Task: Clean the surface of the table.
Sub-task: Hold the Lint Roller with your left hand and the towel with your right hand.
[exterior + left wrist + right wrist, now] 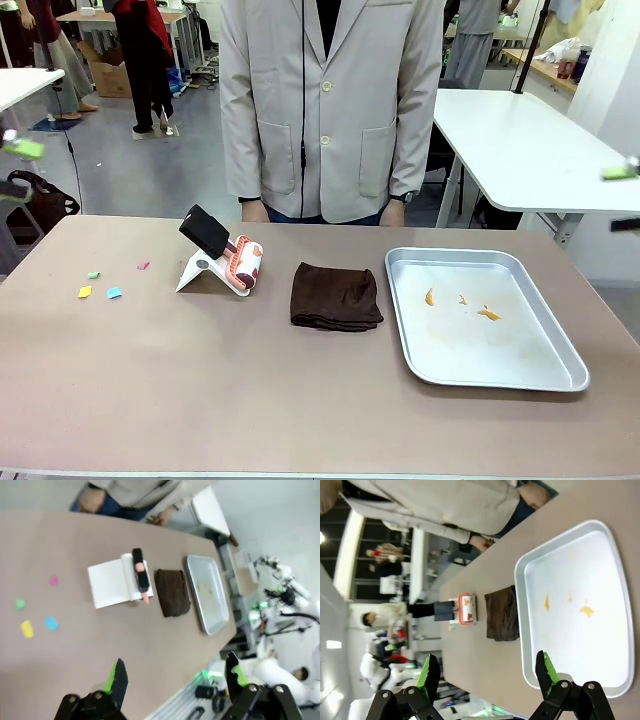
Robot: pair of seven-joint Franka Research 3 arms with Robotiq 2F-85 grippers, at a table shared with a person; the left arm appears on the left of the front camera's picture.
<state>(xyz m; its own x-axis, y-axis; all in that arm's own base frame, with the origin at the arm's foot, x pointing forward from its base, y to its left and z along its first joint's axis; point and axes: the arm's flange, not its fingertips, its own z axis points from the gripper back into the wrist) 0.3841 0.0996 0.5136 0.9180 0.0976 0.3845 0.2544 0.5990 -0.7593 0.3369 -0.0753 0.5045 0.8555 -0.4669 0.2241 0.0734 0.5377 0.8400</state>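
The brownish table (250, 390) carries small coloured paper scraps (100, 288) at its left. A lint roller (225, 255) leans on a white stand near the middle, with a folded brown cloth (336, 297) to its right. My left gripper (12, 168) hangs open at the left edge, above and off the table. My right gripper (622, 198) hangs open at the right edge. In the left wrist view my left gripper (176, 677) is open high above the table (90, 650), scraps (37, 625), roller (140, 575) and cloth (172, 592). My right gripper (487, 672) is open high up at the right.
A silver metal tray (500, 350) with a few orange crumbs lies at the right, also the tray (212, 610) and tray (600, 645). A person in a beige jacket (330, 110) stands at the far edge, hands low. White tables stand behind.
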